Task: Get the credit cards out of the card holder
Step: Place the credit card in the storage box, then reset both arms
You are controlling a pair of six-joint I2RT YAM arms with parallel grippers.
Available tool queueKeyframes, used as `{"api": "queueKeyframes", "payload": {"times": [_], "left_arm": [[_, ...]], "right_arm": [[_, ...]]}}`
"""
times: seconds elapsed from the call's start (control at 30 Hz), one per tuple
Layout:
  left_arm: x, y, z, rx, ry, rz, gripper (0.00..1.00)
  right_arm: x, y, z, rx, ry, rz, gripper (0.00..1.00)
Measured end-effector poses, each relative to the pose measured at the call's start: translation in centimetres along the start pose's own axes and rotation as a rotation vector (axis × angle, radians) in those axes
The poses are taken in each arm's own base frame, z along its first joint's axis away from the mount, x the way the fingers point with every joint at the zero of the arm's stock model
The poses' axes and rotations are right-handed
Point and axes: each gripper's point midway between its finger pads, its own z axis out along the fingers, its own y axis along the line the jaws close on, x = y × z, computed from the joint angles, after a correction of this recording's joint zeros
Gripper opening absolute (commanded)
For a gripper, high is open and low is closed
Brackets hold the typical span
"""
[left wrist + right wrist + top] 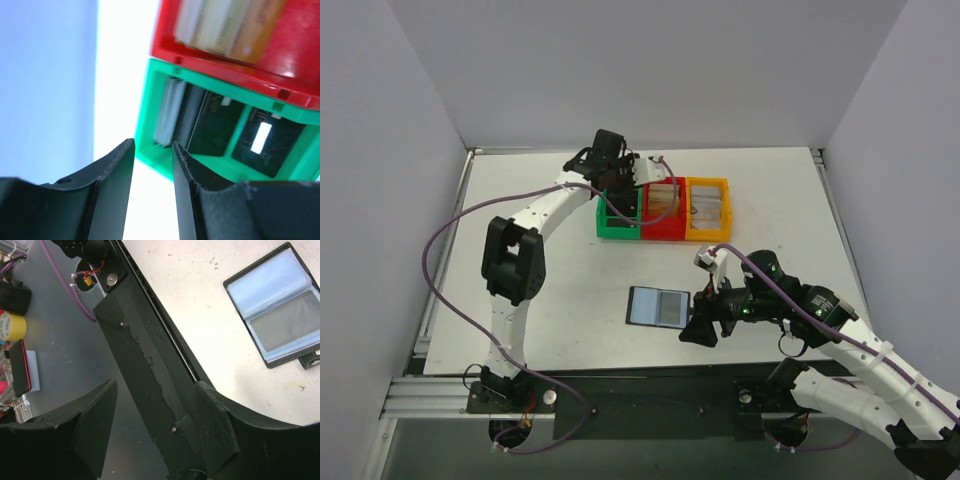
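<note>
Fingers [112, 175] of the left gripper [153, 145] stood slightly parted and empty at the green bin [145, 110] toward the bench's [580, 330] far edge. The right gripper [156, 386], spread wide and empty, sat just beside the card holder [657, 307], open near the near edge with a grey credit card [290, 322] showing in one pocket. Unpinned, the holder would likely slide along if that card were pulled.

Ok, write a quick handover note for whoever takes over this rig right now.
Left hand: open, empty, at the green bin.
Right hand: open, empty, at the near edge of the table, beside the card holder.
The holder lies open, flat; a greyish card sits in one pocket, the other looks empty.
To do: pull that card out.
</note>
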Motion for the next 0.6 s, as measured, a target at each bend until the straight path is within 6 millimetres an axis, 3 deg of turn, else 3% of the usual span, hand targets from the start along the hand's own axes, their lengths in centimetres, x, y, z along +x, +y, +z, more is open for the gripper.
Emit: {"api": "queueKeyframes", "payload": {"times": [0.03, 0.17, 0.37, 0.47, 0.6], "left_arm": [[-0.7, 1.1, -1.2, -0.048, -0.002, -0.014, 0.85], [-4.2, 4.2, -6.8, -0.234, -0.039, -0.125, 0.89], [-6.6, 5.6, -19.1, -0.539, -0.119, -0.593, 0.96], [-5.0, 4.8, -24.2, -0.633, -0.181, -0.863, 0.97], [1.0, -0.2, -27.8, -0.675, -0.222, -1.186, 0.97]], "right_arm": [[0.0, 0.0, 0.0, 0.000, 0.000, 0.000, 0.58], [0.0, 0.0, -0.1, 0.001, -0.003, -0.002, 0.59], [-0.8, -0.6, -0.4, 0.051, -0.039, -0.004, 0.59], [-1.2, -1.3, -0.8, 0.105, -0.071, 0.009, 0.61], [-2.1, -2.8, -1.5, 0.208, -0.130, 0.043, 0.62]]}}
